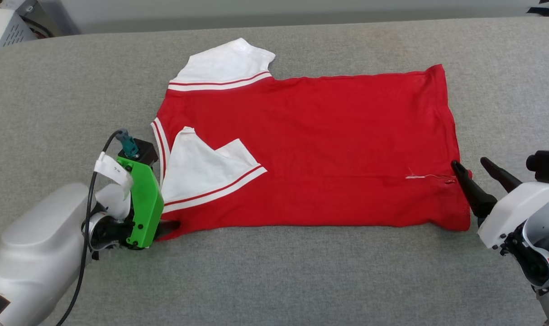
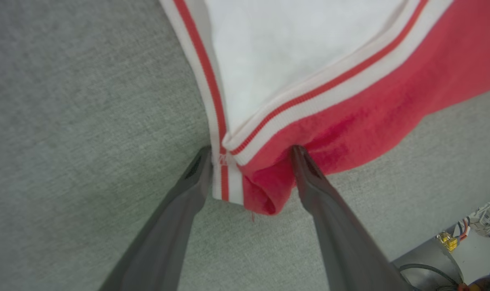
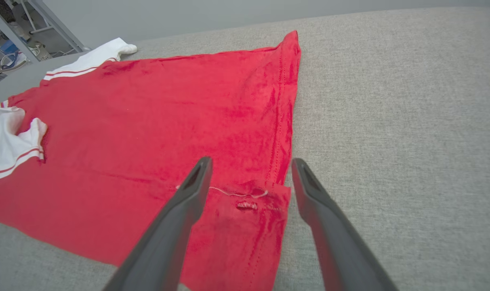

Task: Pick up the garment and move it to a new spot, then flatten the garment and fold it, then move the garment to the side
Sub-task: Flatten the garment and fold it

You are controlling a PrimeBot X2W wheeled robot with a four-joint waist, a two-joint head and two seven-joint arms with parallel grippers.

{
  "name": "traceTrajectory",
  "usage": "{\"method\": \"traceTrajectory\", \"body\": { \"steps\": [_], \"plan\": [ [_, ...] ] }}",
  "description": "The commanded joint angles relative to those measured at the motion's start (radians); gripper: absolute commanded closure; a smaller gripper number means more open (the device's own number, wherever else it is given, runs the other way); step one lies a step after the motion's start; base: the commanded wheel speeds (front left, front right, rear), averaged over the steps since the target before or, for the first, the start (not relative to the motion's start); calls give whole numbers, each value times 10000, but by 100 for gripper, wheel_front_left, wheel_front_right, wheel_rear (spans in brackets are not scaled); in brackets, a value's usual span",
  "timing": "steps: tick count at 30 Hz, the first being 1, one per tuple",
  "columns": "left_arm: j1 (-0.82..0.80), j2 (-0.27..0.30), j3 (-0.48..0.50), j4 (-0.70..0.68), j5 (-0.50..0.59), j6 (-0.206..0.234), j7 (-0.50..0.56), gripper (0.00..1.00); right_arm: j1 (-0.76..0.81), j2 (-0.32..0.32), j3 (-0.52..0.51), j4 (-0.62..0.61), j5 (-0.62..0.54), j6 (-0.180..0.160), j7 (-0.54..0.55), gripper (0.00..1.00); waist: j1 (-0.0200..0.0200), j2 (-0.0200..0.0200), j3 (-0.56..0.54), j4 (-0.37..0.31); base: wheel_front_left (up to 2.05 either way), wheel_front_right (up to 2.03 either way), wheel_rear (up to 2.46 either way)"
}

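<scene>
The garment [image 1: 310, 149] is laid out flat about the middle of the grey cloth-covered table [image 1: 274, 280], its collar end turned toward the table's left edge and its hem toward the right edge; the face turned up is plain red, smooth apart from slight rippling along the hem; the far sleeve [image 1: 226, 63] is spread white toward the far edge, while the near sleeve [image 1: 202, 172] is folded in over the red body, its striped trim lying aslant; a loose white thread [image 1: 426, 176] is seen by a small frayed spot near the hem's near corner. The left gripper [image 2: 251, 150] is set at the near shoulder corner with its jaws held wide apart, the bunched corner lying between the fingers but not pinched; the right gripper [image 1: 470, 162] is placed at the near hem corner, jaws likewise wide apart, and nothing is gripped. This matched placement on the two near corners is judged to prepare a fold of the near long side toward the far edge, so flattening appears largely done.
</scene>
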Motion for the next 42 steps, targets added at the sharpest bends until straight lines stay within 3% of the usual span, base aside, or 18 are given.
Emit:
{"method": "traceTrajectory", "body": {
  "steps": [1, 4, 5, 6, 12, 19, 29, 34, 42],
  "plan": [
    [404, -203, -267, 181, -157, -28, 80, 0, -195, -37, 24, -59, -63, -7, -95, 0, 1, -1, 157, -159, 0, 0, 0],
    [536, -257, -451, 285, -205, -28, -13, 0, -268, -83, 56, -178, -109, -7, -184, 0, 1, -1, 178, -203, 0, 0, 0],
    [568, -271, -538, 266, -202, -28, -65, 67, -285, -115, 62, -240, -131, -7, -210, 0, 1, -1, 157, -209, 0, 0, 0],
    [582, -271, -593, 243, -200, -28, -136, 100, -298, -151, 57, -299, -152, -7, -228, 0, 1, -1, 131, -208, 0, 0, 0],
    [489, -88, -603, -72, -205, -29, -1150, 100, -292, -610, -236, -919, -283, -7, -72, 0, 1, -1, -266, -71, 0, 0, 0],
    [282, 652, -405, -832, -58, -29, -2474, 100, -194, -1630, -586, -2141, -290, -7, 1089, 0, 1, -1, -626, 39, 0, 0, 0],
    [228, 1248, -404, -2159, 413, 132, -3060, 100, 414, -3067, -312, -3380, 1029, -7, 5100, 0, 1, -1, -725, 226, 0, 0, 0],
    [178, 1336, -426, -2663, 582, 345, -3071, 100, 558, -3012, -139, -3306, 1257, -7, 6402, 0, 1, -1, -549, 286, 0, 0, 0],
    [-31, 1351, -419, -3078, 851, 540, -3130, 100, 200, -2215, 363, -2018, 1001, -7, 6492, 0, 1, -1, -29, 498, 0, 0, 0]
  ]
}}
